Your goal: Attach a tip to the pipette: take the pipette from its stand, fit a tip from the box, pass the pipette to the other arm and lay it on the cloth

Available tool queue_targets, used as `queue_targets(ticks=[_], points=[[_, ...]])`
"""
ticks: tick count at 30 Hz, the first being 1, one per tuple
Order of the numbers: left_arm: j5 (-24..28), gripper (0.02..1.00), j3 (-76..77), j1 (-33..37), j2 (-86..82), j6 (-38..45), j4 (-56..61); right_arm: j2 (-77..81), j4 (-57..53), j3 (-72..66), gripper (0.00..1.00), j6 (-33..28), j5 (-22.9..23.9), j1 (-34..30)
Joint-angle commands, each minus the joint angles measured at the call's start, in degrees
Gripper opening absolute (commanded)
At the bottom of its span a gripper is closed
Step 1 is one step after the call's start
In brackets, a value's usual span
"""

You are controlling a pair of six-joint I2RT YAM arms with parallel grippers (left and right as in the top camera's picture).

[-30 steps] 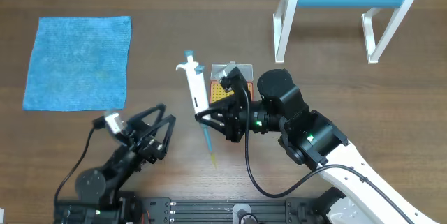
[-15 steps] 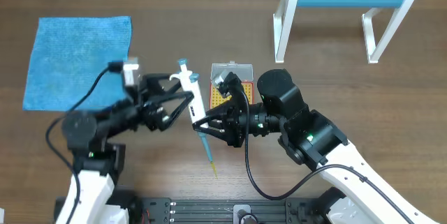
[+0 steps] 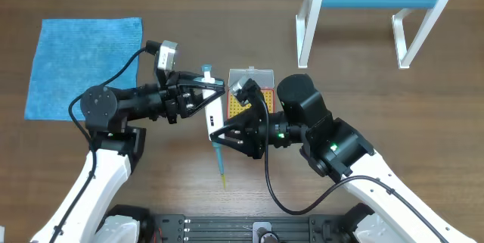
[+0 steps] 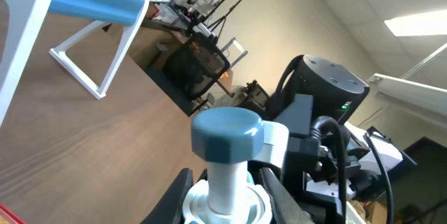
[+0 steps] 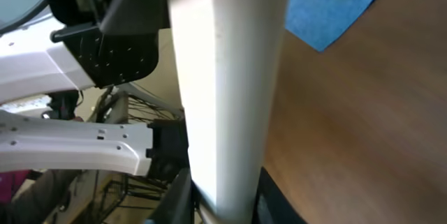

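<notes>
1. Swung up from the table's near edge a second ago, the left gripper (image 3: pixel 214 88) now straddles the pipette (image 3: pixel 212 110) at its plunger end, just left of the tip box (image 3: pixel 236 105). Whether it has clamped, I cannot tell.
2. The cloth (image 3: pixel 83 67) lies well left of the tip box.
3. The right gripper (image 3: pixel 215 134), just below-left of the tip box, is clamped on the pipette's white body.
4. The pipette looks light, rigid and smooth (likely slippery), so hold it by the thick body, not the plunger knob (image 4: pixel 225 133).
5. The tip (image 3: pixel 223 175) is thin and probably fragile, so avoid knocking it.
</notes>
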Motion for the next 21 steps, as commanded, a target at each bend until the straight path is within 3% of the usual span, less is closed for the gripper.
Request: queue_targets(ticks=[1,4,6,9,11,12,14,17,21], points=[[1.4,0.031,0.0,0.8,1.0,2.4,1.6,-0.9,0.9,1.4,0.711,0.5,-1.2,-0.5],[3.5,0.029,0.0,4.0,1.0,3.4,1.4,-0.9,-5.8,1.4,0.72,0.2,-1.7,-5.6],[5.0,0.031,0.0,7.5,1.0,3.5,0.4,-1.2,-10.2,1.4,0.722,-5.0,-7.5,-10.8],[6.7,0.029,0.0,12.1,1.0,4.5,-0.9,-3.4,-11.9,1.4,0.724,-5.6,-9.4,-19.0],[6.8,0.029,0.0,15.6,1.0,9.0,-5.6,-5.4,-11.9,1.4,0.724,-5.6,-10.5,-23.1],[5.0,0.031,0.0,17.3,1.0,15.9,-13.6,-6.9,-12.4,1.4,0.724,-5.6,-11.0,-25.2],[-2.1,0.029,0.0,18.2,1.0,27.6,-29.7,-8.7,-13.9,1.4,0.724,-5.6,-10.9,-26.8],[-27.8,0.029,0.0,18.1,1.0,38.7,-54.8,-9.6,-17.9,1.4,0.724,-5.5,-10.8,-27.4],[-35.3,0.029,2.1,21.4,1.0,39.9,-60.2,-9.3,-24.1,1.4,0.724,-5.6,-8.7,-27.4]])
